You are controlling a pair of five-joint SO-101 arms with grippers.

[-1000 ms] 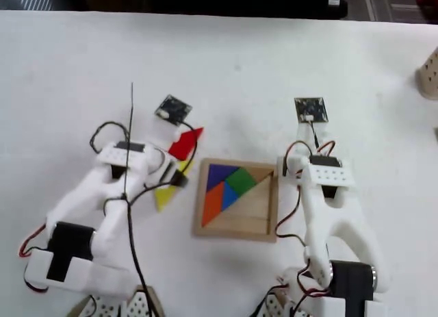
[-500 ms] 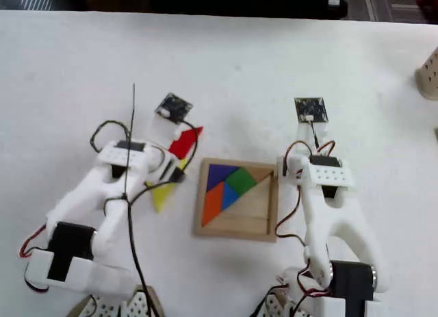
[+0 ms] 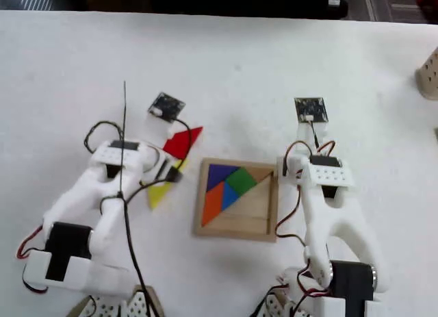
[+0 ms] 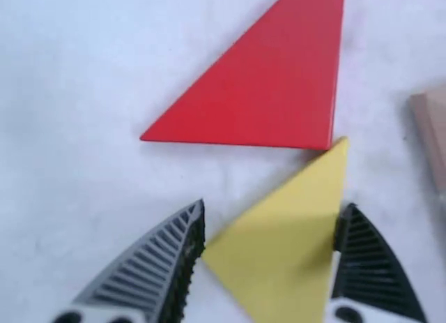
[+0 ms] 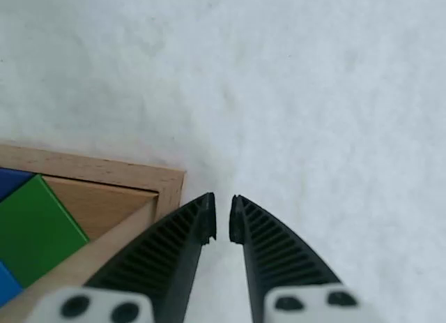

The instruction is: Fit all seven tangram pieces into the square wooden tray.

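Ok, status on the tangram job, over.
Left gripper shut on yellow triangle, outside the tray. Right gripper shut, empty, at tray corner. Tray partly filled. Red triangle touching yellow's tip.

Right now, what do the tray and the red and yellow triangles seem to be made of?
Tray: probably bare wood; tan and matte. Red triangle and yellow triangle: smooth, evenly coloured faces; painted wood or plastic, can't tell which.

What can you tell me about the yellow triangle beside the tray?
The yellow triangle is a flat, smooth, solid-coloured piece lying on the white table, outside the wooden tray. The left gripper clasps it, one ribbed finger on each side edge. Its tip meets a corner of the red triangle.
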